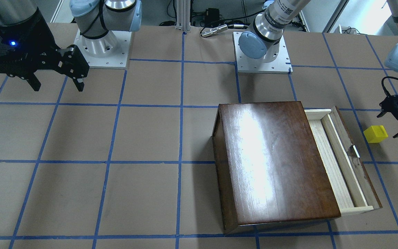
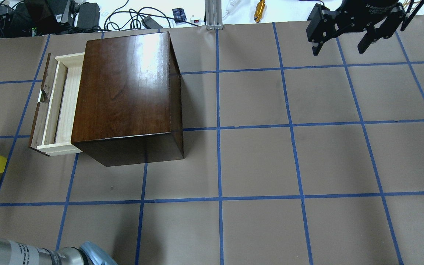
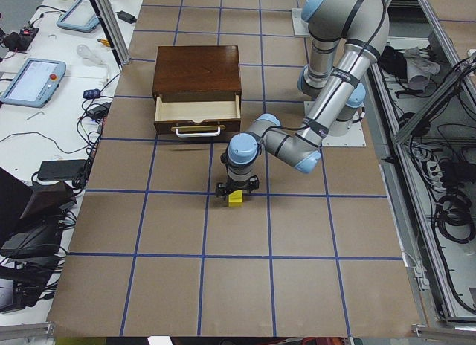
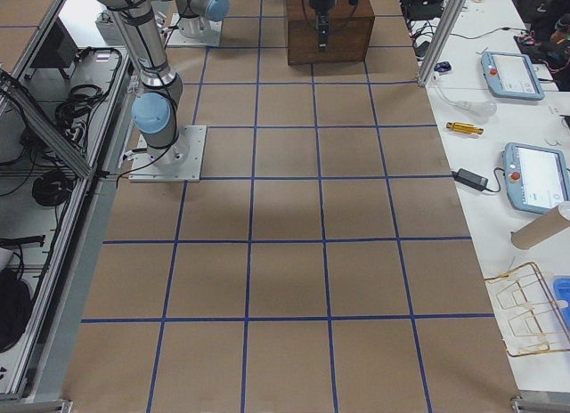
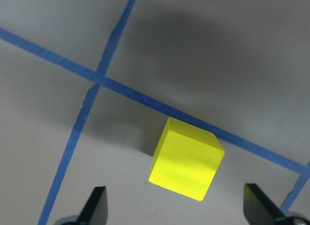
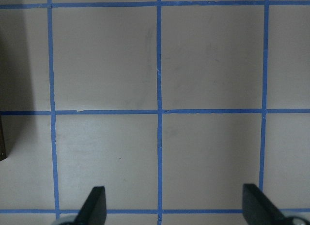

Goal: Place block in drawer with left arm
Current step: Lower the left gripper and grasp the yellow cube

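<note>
The table (image 3: 238, 285) extends leftward from the block (image 5: 186, 158) for several more grid squares before reaching its left edge. The block rests on the table surface, left of the drawer (image 2: 63, 103) and slightly nearer the robot than the near end of the front panel (image 2: 39, 121), apart from it. The left gripper (image 5: 177, 208) hangs over the block with its jaws spread wide. One finger stands to either side of the block and neither touches it. The block lies just beside a blue tape line (image 5: 145, 96). To the right, the drawer is pulled out leftward from the cabinet (image 2: 127, 84), exposing a narrow strip of pale floor between the front panel and the cabinet face. Right of the cabinet, several grid squares of brown surface lie between it and the right gripper (image 2: 339, 50), which hangs high above the right part of the table with its jaws spread apart. The block is a small bright yellow cube with plain faces and crisp edges, much smaller than the cabinet. It sits flat with one face up. Its sides are equal, so it has no long axis, and its edges run roughly parallel to the tape grid. The drawer's long axis runs near to far, and its front panel with the metal pull (image 3: 197, 129) faces left, toward the block's side of the table.
</note>
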You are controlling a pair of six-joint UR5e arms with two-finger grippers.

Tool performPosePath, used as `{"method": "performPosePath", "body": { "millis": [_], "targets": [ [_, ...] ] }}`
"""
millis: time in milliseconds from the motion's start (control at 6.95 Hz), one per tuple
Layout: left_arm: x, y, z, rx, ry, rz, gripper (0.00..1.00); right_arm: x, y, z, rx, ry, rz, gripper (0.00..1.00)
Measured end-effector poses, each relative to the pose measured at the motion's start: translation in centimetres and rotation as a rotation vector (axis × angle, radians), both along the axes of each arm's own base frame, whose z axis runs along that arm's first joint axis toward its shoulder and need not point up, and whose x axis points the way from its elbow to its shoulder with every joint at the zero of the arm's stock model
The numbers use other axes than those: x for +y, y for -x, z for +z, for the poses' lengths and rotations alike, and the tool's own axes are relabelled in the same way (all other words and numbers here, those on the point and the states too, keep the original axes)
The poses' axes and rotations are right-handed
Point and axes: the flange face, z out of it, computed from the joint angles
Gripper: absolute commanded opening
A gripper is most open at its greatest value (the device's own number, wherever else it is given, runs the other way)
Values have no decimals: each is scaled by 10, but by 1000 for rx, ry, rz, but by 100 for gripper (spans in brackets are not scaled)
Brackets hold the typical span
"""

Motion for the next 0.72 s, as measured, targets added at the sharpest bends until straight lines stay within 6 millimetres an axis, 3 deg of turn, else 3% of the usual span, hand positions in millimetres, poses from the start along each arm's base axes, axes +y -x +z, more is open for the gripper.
{"method": "performPosePath", "body": {
  "millis": [719],
  "targets": [
    [-5, 1, -16, 45, 0, -89, 97, 0, 0, 0, -1, 0, 1, 100]
  ]
}}
